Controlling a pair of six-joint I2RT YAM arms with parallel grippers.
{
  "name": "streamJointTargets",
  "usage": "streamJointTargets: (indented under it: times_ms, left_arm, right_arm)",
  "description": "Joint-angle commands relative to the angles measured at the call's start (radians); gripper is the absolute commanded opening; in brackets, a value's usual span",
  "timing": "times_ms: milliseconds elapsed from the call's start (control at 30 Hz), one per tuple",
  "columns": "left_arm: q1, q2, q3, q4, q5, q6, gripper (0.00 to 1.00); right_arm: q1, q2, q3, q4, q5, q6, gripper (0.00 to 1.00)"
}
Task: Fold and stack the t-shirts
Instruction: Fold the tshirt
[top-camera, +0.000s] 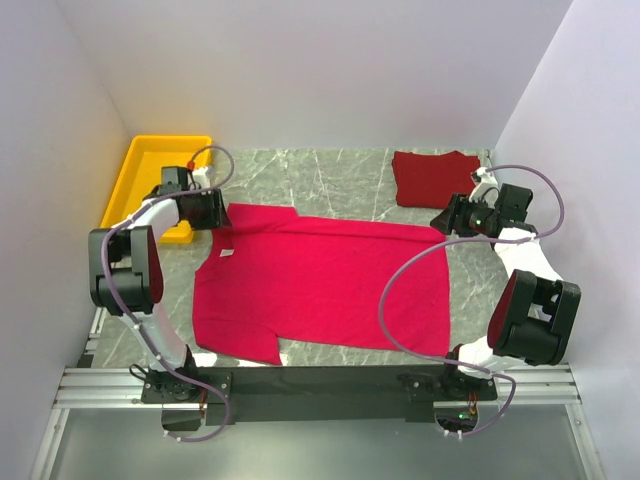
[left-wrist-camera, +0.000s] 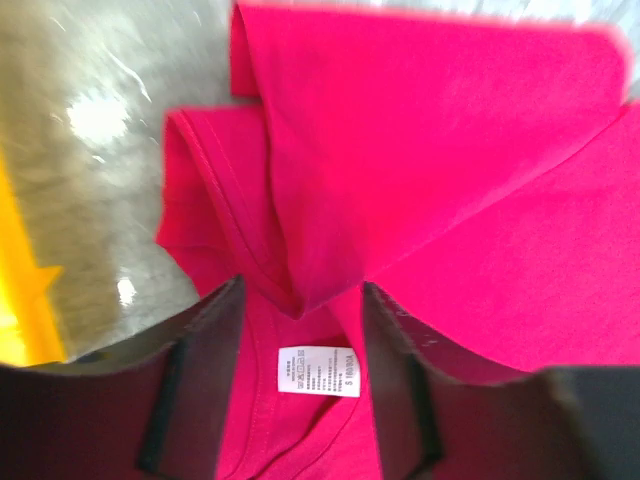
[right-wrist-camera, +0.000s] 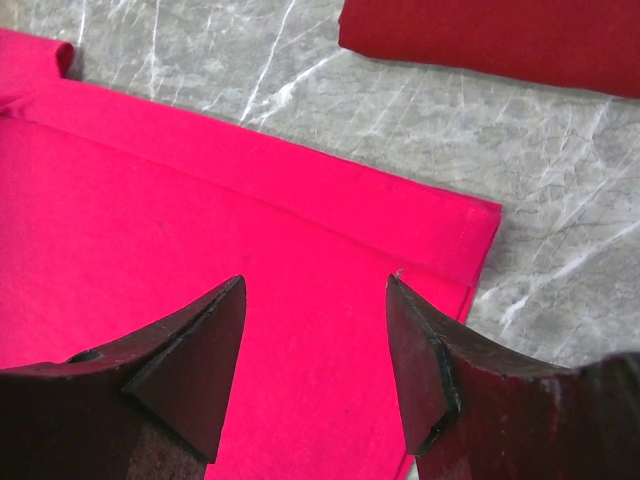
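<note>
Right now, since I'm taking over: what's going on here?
Two arms are working on the crimson-pink t-shirt spread across the table. The left tool sits open over its neck label; the right tool hangs open above a hem corner. The maroon t-shirt lies folded at the far right.

Flat pink shirt (top-camera: 320, 285), folded maroon shirt (top-camera: 433, 177)

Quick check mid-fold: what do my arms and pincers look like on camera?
The left arm and right arm both have white links and bulky black joint housings with dark red side covers. A pale purple cable loops loosely along each. The left pincer and right pincer each have two dark, wedge-shaped fingers.
</note>
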Motion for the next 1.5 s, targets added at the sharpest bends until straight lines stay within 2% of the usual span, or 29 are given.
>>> streamJointTargets:
  times_ms: [0,200,400,867,1267,1333,1467]
  left_arm:
    - [0.019,-0.072,0.029,0.093,-0.031,-0.078,0.57]
    - [0.02,0.071,0.222,0.073,0.016,-0.181,0.58]
    - [0.017,0.223,0.36,0.004,0.044,-0.201,0.56]
    - [-0.001,0.367,0.461,-0.03,0.079,-0.198,0.54]
    - [-0.004,0.39,0.474,-0.05,0.119,-0.18,0.31]
    - [-0.003,0.39,0.475,-0.051,0.125,-0.177,0.24]
    - [-0.003,0.38,0.477,-0.05,0.159,-0.163,0.04]
  right_arm:
    - [-0.005,-0.029,-0.002,0.045,-0.022,0.007,0.65]
    - [-0.005,-0.032,0.003,0.041,-0.024,0.004,0.65]
    - [-0.005,-0.041,-0.012,0.041,-0.017,0.003,0.65]
    - [-0.005,-0.035,0.003,0.035,-0.011,0.007,0.65]
    - [-0.005,-0.032,0.004,0.035,-0.008,0.013,0.65]
    - [-0.005,-0.032,0.006,0.032,-0.01,0.012,0.65]
    - [-0.003,-0.032,0.007,0.03,-0.008,0.01,0.65]
